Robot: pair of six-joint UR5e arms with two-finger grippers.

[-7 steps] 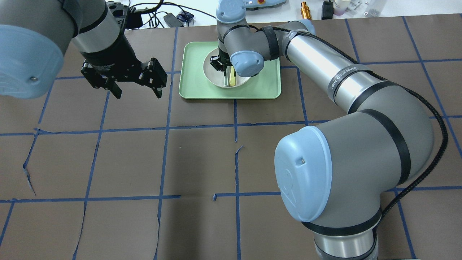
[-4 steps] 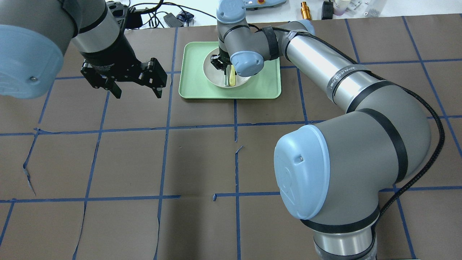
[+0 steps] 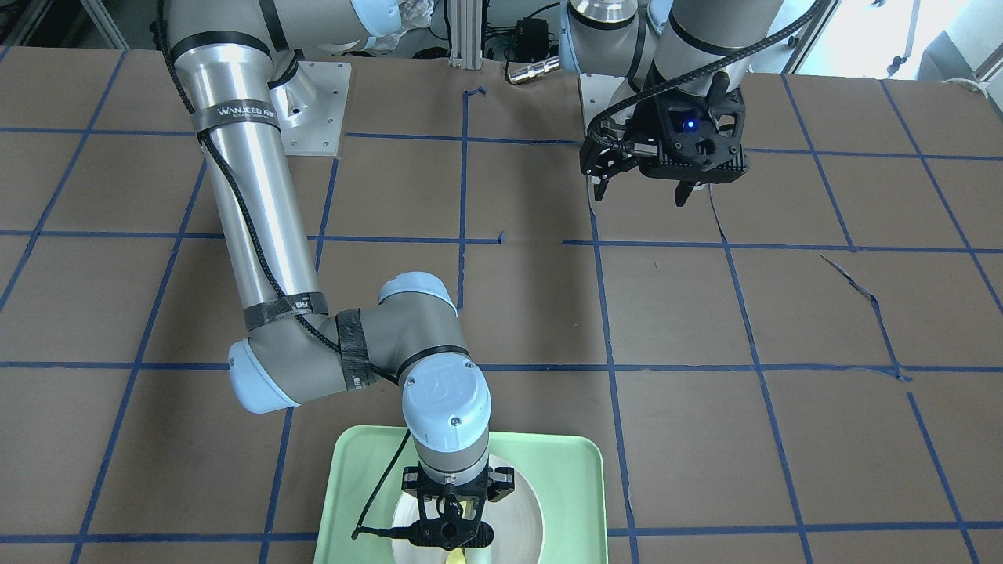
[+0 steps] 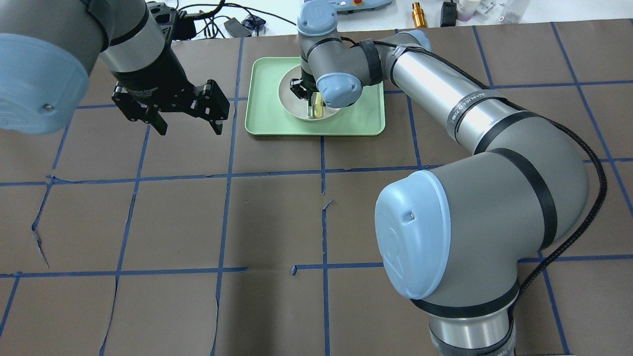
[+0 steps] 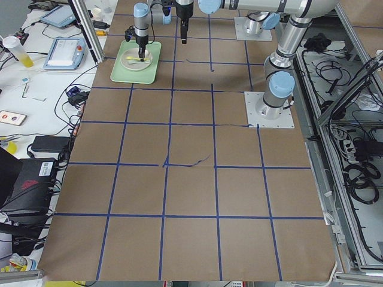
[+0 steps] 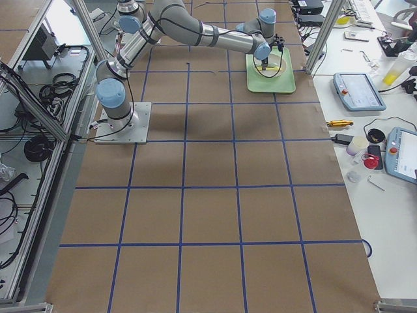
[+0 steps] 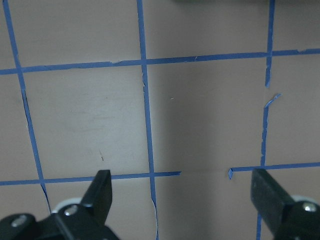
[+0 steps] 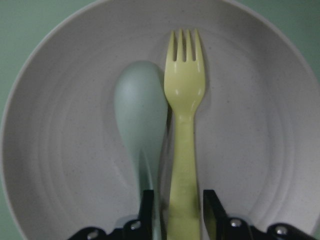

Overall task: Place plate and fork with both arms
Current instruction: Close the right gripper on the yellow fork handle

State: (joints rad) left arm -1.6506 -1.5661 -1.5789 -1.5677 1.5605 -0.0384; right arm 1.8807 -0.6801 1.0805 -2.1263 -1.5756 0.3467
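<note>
The off-white plate (image 8: 260, 125) lies in the light-green tray (image 4: 262, 118) at the far middle of the table. On the plate (image 4: 292, 101) lie the pale-yellow fork (image 8: 184, 90) and a grey-green spoon (image 8: 140, 110) side by side, tines and bowl pointing away from the wrist camera. My right gripper (image 8: 178, 210) hangs low over the plate, open, one finger on each side of the fork's handle, with small gaps showing. The left finger (image 8: 146, 205) sits over the spoon's handle. My left gripper (image 4: 189, 131) hovers open and holding nothing above the brown table, left of the tray.
The table is brown with a blue tape grid (image 7: 145, 115). Cables, a gold part (image 4: 419, 14) and small devices lie beyond the far edge. The right arm's forearm (image 4: 445, 99) stretches across the table's right half toward the tray.
The right wrist has sunk slightly lower over the plate. The left arm has not moved.
</note>
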